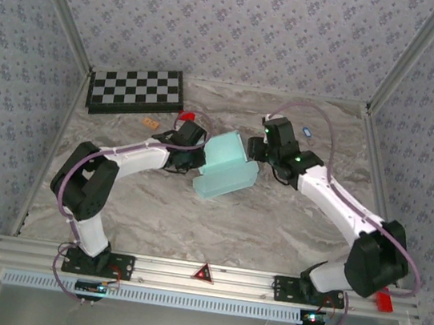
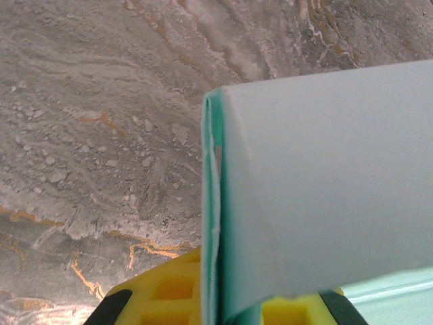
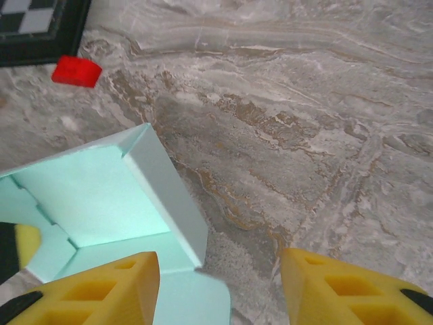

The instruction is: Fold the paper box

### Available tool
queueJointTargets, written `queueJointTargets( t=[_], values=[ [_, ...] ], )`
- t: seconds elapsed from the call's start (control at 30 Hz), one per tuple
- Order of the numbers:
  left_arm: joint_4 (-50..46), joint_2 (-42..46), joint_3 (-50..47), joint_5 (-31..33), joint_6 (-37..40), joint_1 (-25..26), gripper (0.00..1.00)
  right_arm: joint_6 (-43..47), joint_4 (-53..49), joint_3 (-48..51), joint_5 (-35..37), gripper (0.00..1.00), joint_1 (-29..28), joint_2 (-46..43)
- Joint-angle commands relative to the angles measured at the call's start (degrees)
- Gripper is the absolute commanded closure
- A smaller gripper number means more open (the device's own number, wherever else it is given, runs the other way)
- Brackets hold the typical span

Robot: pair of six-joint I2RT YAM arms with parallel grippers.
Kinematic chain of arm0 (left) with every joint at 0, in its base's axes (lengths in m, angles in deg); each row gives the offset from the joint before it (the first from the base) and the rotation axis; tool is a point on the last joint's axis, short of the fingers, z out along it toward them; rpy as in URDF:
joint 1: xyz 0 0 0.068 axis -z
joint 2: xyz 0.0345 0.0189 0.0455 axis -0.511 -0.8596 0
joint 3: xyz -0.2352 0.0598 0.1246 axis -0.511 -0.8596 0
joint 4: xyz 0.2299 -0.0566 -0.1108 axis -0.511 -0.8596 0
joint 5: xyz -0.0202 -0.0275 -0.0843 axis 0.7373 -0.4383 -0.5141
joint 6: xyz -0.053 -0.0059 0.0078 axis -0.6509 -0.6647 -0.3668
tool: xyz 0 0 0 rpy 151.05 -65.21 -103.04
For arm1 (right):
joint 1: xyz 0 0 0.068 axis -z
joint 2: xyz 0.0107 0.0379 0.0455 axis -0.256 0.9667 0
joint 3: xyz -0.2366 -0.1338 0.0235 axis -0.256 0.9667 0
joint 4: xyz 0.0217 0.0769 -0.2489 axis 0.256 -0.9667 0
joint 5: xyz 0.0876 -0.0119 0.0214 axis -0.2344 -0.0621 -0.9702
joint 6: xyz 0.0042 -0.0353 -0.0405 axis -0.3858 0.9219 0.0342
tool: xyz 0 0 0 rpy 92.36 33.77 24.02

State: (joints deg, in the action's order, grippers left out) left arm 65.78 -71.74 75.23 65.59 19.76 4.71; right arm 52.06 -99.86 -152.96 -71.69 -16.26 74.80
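The box point(image 1: 224, 168) sits mid-counter point(image 1: 272, 227) between the two tools, partly folded, with some walls raised. The left tool point(image 1: 201, 152) is at the box's left edge. In the left wrist view its yellow fingers point(image 2: 159, 298) sit on either side of an upright wall and pinch it. The right tool point(image 1: 254, 148) is near the box's far right corner. The right wrist view shows its fingers point(image 3: 101, 291) spread wide and gripping nothing, the left one just beside a raised wall, with a box flap and some bare counter in the gap. A checkerboard point(image 1: 136, 91) lies in the far left corner, with a red block point(image 3: 76, 71) near it.
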Motion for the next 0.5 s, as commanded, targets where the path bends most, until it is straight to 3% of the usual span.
queueJointTargets(
  t=[0.0, 0.2, 0.47],
  values=[
    [-2.0, -0.1, 3.7, 0.1, -5.2, -0.2, 1.0, -5.6, -6.4, 0.0, 0.8, 0.48, 0.6, -4.7],
    [0.9, -1.7, 5.3, -2.7, -14.3, -0.2, 1.0, -14.3, -10.1, 0.9, -1.6, 0.48, 0.1, -10.9],
    [-0.1, -2.9, 6.2, -2.0, -27.6, 0.1, 1.0, -25.3, -10.3, 3.3, -4.1, 0.5, -1.9, -16.5]
  ],
)
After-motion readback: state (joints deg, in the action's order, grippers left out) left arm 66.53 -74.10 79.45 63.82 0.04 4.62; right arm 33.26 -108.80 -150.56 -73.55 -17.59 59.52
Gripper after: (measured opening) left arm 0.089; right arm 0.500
